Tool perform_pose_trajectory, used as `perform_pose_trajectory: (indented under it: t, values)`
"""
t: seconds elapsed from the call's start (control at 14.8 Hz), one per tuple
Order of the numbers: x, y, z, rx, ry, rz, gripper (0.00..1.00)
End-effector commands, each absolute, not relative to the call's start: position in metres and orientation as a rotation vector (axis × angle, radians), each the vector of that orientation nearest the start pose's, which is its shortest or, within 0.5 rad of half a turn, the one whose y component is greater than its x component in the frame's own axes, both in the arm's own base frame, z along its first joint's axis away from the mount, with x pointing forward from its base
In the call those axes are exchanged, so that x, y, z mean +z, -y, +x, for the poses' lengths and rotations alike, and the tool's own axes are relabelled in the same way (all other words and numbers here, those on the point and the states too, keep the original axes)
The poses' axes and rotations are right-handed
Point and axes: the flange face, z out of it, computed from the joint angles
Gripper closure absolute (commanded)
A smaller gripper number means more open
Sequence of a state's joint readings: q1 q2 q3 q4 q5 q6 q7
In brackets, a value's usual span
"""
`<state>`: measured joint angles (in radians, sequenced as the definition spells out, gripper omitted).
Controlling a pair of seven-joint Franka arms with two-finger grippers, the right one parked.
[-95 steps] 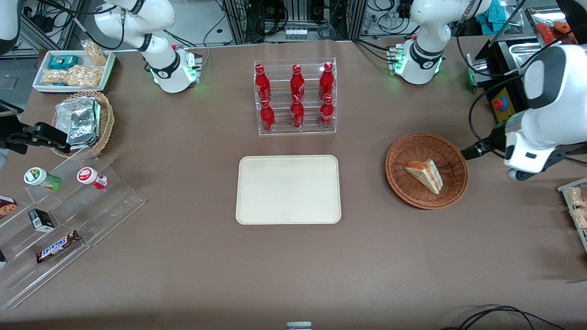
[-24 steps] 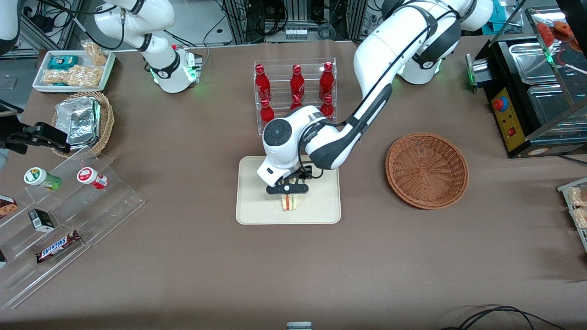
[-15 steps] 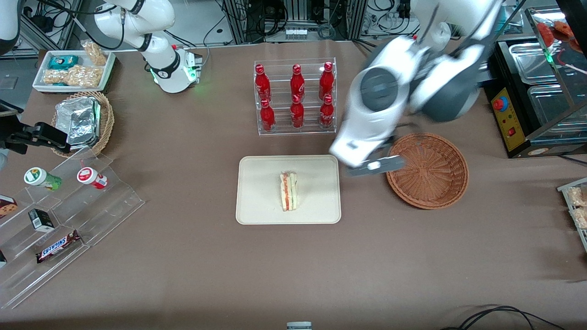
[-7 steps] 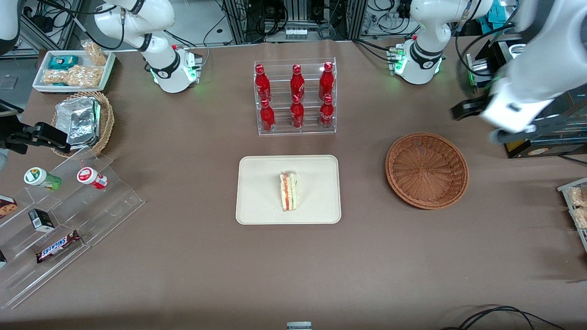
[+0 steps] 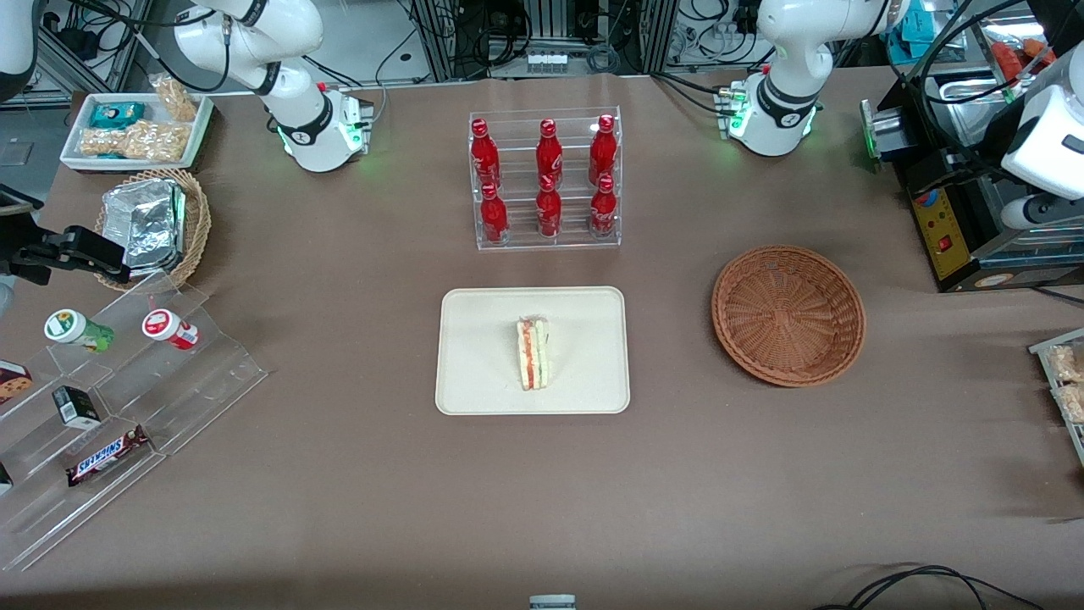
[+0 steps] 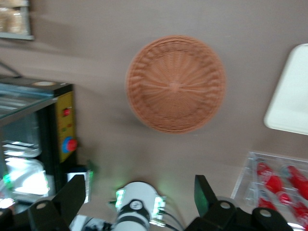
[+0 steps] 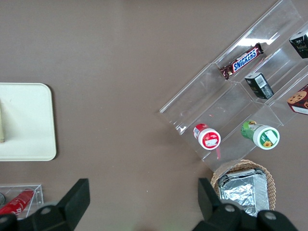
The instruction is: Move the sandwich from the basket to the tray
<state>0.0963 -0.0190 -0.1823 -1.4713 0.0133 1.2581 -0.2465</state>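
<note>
The sandwich [image 5: 533, 353] stands on its edge in the middle of the cream tray [image 5: 474, 373], filling stripes facing up. The reddish-brown basket [image 5: 788, 315] is empty; it also shows in the left wrist view [image 6: 175, 84], with a corner of the tray [image 6: 291, 96] beside it. My left gripper [image 6: 139, 185] is open and empty, high above the table. Its white hand [image 5: 1048, 144] hangs over the black machine at the working arm's end, well away from the basket and tray.
A clear rack of red bottles [image 5: 546, 178] stands farther from the front camera than the tray. A black machine [image 5: 940, 212] sits beside the basket. A clear snack stand [image 5: 110, 407], a tan foil-packet basket [image 5: 152, 224] and a white snack tray [image 5: 135, 127] lie toward the parked arm's end.
The sandwich went from the basket onto the tray and was let go. My left arm then swung back over the basket to its own end of the table.
</note>
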Motion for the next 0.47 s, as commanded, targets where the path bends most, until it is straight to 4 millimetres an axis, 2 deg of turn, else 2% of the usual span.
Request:
perform_pose_trajectory:
  t: [0.0,0.14,0.41]
  values:
    - [0.669,0.040,0.509,0.255,0.252,-3.117,0.00]
    - [0.670,0.034,0.510,0.250,0.275,-3.123,0.00]
    - [0.660,0.033,0.518,0.233,0.292,-3.108,0.00]
